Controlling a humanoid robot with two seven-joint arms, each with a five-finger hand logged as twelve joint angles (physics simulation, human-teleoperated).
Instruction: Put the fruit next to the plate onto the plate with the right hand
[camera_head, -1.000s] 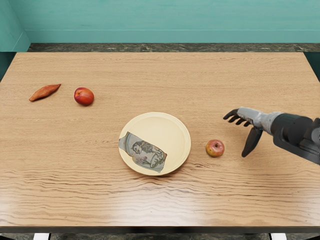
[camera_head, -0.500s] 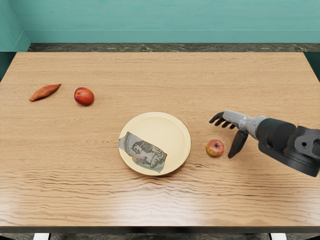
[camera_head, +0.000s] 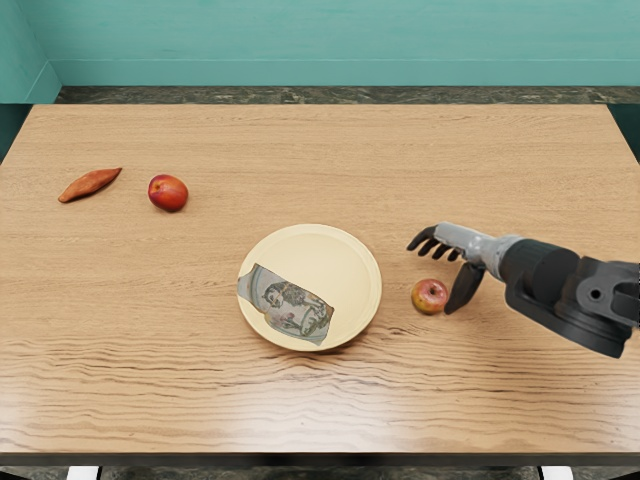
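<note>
- Head view: a cream plate (camera_head: 322, 243) with a printed picture on part of its face sits on the wooden surface (camera_head: 450, 160).
- Task item: a small red-and-yellow apple (camera_head: 430, 296) rests on the surface just to the right of the plate, clear of its rim. It is not on the plate.
- Right hand (camera_head: 455, 256): right of the plate, at the apple's far side. The fingers are spread and slightly curled above the apple, and the thumb hangs down just beside its right flank. It holds nothing. Whether the thumb touches the apple cannot be told.
- Left arm: not seen.
- Other items: a red round fruit (camera_head: 167, 192) and an orange-brown tapered piece (camera_head: 89, 184) lie well to the left of the plate and further back. Neither is beside it.
- Handling, judged: the apple looks light, firm and smooth-skinned, and being round it is likely to roll if nudged off-centre.
- Grip point, judged: across its widest middle, thumb on the side away from the plate and fingers on the plate side, closing evenly.
- Status, judged: approach is nearly complete; the grasp is not yet made.
</note>
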